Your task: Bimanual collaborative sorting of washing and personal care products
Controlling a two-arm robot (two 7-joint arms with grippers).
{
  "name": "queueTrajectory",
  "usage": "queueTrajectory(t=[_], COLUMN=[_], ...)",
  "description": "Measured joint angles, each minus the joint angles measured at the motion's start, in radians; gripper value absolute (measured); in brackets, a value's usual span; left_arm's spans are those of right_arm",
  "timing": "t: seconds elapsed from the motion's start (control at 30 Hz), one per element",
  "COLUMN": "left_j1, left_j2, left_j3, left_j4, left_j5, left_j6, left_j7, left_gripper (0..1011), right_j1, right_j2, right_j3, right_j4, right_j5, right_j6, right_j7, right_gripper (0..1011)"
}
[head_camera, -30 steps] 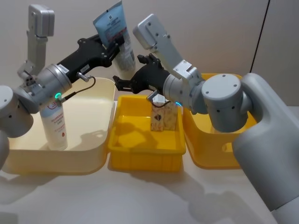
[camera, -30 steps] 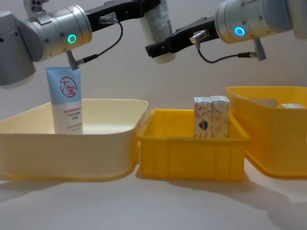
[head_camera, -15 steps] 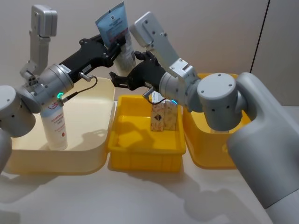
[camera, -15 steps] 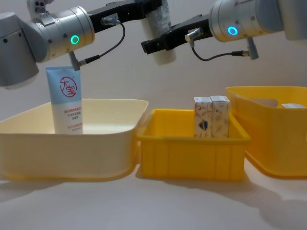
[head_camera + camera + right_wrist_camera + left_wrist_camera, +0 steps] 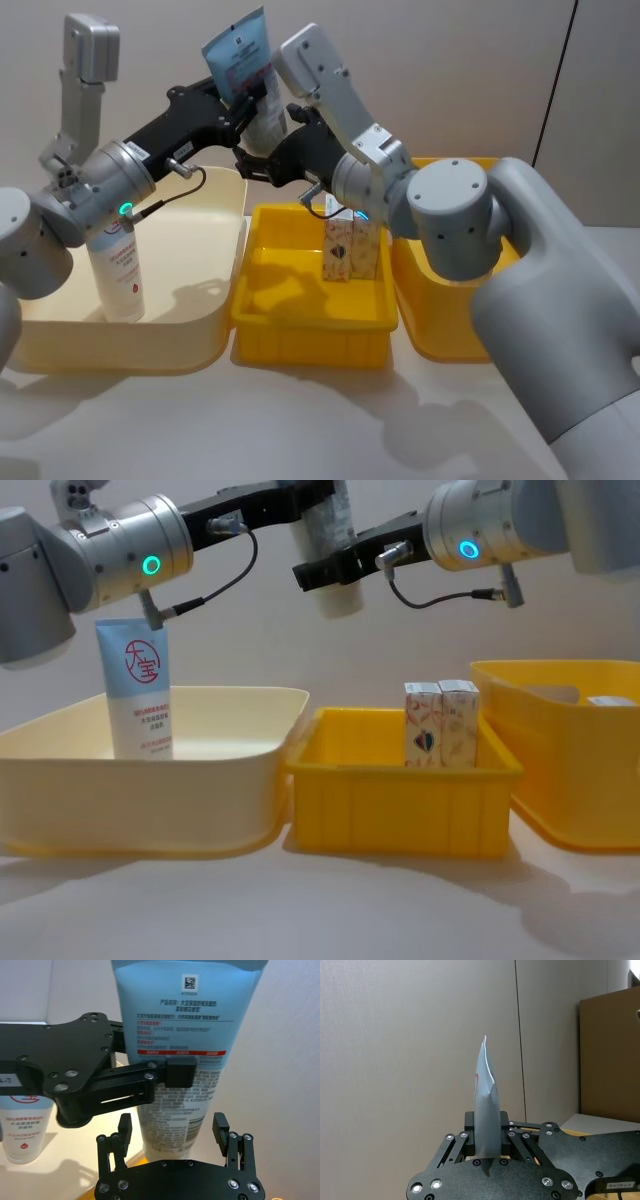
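A pale blue tube [image 5: 243, 62] hung above the tubs, clamped in the left gripper's [image 5: 250, 102] jaws. The right gripper's [image 5: 172, 1129] jaws stood open on either side of its lower end. Another tube [image 5: 116, 268] stood upright in the left cream tub [image 5: 190, 335], and two cartons [image 5: 351, 250] stood in the middle yellow tub [image 5: 310, 335].

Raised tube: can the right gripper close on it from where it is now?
Probably yes. The right gripper is open, its fingers flanking the tube near its cap end, with gaps either side. The left gripper is clamped higher up the tube, so it leaves that stretch free.
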State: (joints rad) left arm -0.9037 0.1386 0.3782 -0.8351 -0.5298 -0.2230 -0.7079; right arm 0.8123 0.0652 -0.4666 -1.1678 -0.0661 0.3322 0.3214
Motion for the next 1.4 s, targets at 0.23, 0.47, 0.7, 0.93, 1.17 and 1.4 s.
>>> queueTrajectory(t=[0.23, 0.47, 0.7, 0.93, 1.17, 1.4], left_j1=[0.012, 0.022, 0.029, 0.033, 0.034, 0.037], left_j2=[0.009, 0.016, 0.022, 0.026, 0.028, 0.029], left_j3=[0.001, 0.004, 0.006, 0.008, 0.008, 0.006], left_j4=[-0.022, -0.044, -0.06, -0.068, -0.07, -0.071], left_j5=[-0.003, -0.005, -0.008, -0.01, -0.011, -0.012], left_j6=[0.01, 0.019, 0.024, 0.026, 0.027, 0.026], left_j7=[0.009, 0.018, 0.026, 0.03, 0.031, 0.033], left_gripper=[260, 260, 260, 260, 260, 260], right_j1=[0.005, 0.007, 0.008, 0.013, 0.018, 0.021], right_j2=[-0.014, -0.03, -0.048, -0.065, -0.079, -0.087], right_j3=[0.003, 0.007, 0.013, 0.021, 0.028, 0.033], right_j4=[0.023, 0.039, 0.044, 0.051, 0.063, 0.071], right_j5=[-0.012, -0.018, -0.017, -0.013, -0.014, -0.019], right_j6=[-0.004, -0.004, -0.004, -0.003, -0.001, -0.001], right_j7=[-0.019, -0.027, -0.028, -0.027, -0.034, -0.043], right_gripper=[1001, 1001, 1001, 1001, 1001, 978])
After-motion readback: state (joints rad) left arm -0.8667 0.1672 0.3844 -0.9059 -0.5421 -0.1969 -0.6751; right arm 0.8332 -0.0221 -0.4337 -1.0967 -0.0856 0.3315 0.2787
